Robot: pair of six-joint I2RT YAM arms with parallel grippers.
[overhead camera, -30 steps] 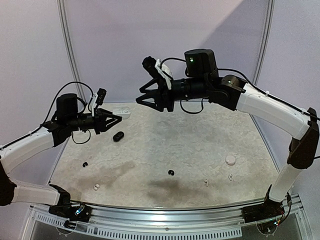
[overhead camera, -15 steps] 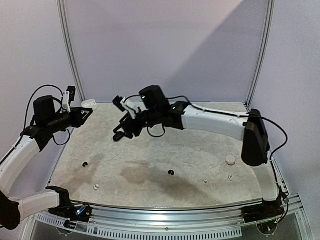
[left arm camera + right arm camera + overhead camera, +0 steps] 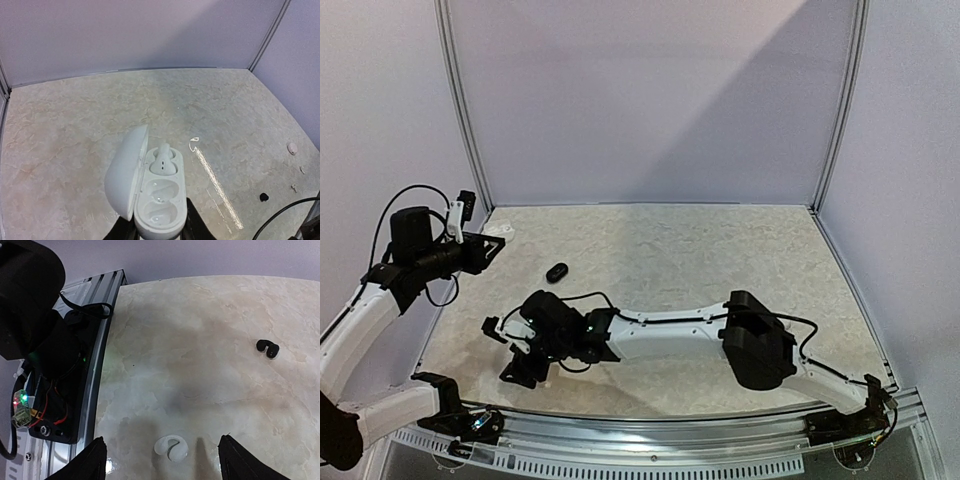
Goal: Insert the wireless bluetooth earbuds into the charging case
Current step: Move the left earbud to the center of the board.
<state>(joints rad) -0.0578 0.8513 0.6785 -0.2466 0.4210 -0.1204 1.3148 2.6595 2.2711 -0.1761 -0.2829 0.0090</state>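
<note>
Case [image 3: 161,197], lid open, clamped by left gripper [image 3: 159,231], fingers [image 3: 196,232] cut off; right gripper [image 3: 161,438] wide, empty, above white earbud [image 3: 170,449].

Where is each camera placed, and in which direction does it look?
Top view: above and behind the robot, looking down at the table; left arm and right arm show.
Left wrist: on the left arm, looking over the table past the open white case held in the left end effector; fingers show.
Right wrist: low over the near left corner, looking down at a white earbud; the open right end effector shows.
Shared: the top view also shows the white case.
</note>
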